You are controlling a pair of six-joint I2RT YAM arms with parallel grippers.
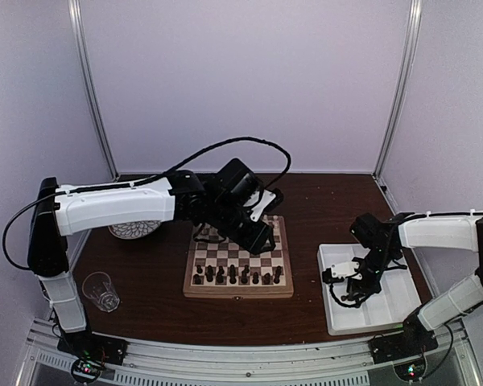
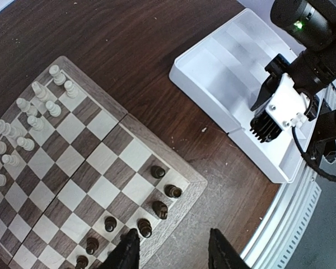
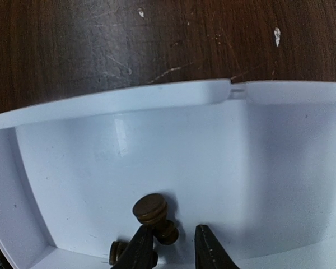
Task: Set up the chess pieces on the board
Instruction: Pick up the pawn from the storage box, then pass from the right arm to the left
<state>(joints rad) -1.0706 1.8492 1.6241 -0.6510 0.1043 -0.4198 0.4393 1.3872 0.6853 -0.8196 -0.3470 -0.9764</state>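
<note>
- Clear glass cup (image 1: 102,289) stands on the dark wooden bench (image 1: 153,310) at the lower left of the top view, well apart from everything else.
- The white divided tray (image 1: 338,318) lies at the lower right. The right hand (image 3: 171,249) is lowered into it, its fingers narrowly apart (nothing is clamped between them).
- In the right wrist view a dark brown piece (image 3: 154,216) lies on its side on the tray floor, touching one fingertip (image 3: 141,246). A second brown piece (image 3: 119,250), partly hidden, lies just beside it at the bottom edge.
- The board (image 1: 238,294) sits mid-frame in the top view, between cup and tray. A row of dark pieces (image 1: 237,275) stands along its near side.
- The left hand (image 2: 173,255) hovers above the right part of the board, its fingers moderately apart with nothing between them.
- The cream-white pieces (image 2: 33,112) stand in rows at the left of the left wrist view, on the opposite side of the board from the dark ones.
- A white patterned dish (image 1: 133,230) shows beneath the left arm (image 1: 113,205), towards the back left.
</note>
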